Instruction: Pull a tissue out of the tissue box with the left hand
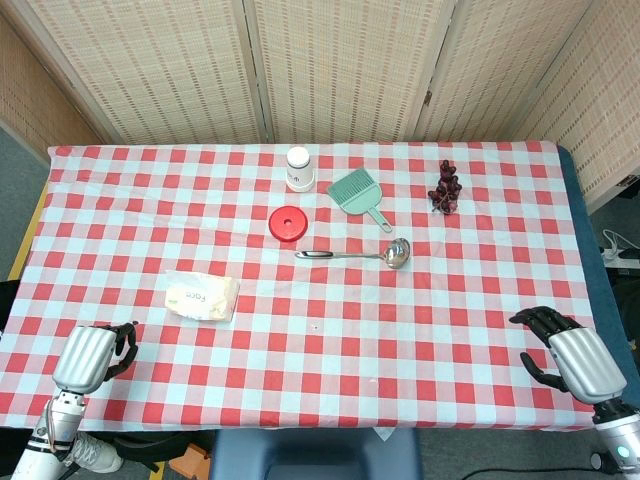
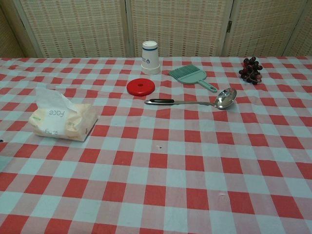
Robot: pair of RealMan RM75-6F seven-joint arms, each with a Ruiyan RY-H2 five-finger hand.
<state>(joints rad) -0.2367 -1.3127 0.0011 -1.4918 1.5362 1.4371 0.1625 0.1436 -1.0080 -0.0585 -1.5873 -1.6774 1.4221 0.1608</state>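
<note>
A soft cream tissue pack (image 1: 203,296) lies on the left part of the checked table, with a white tissue sticking up from its top in the chest view (image 2: 52,100). My left hand (image 1: 95,355) hovers near the table's front left corner, well short of the pack, fingers curled and holding nothing. At the front right edge hovers my right hand (image 1: 572,357), fingers apart and empty. Neither hand shows in the chest view.
A red disc (image 1: 289,223), a white cup (image 1: 298,169), a green hand brush (image 1: 359,194), a steel ladle (image 1: 360,254) and a bunch of dark grapes (image 1: 445,187) lie across the far half of the table. A woven screen stands behind.
</note>
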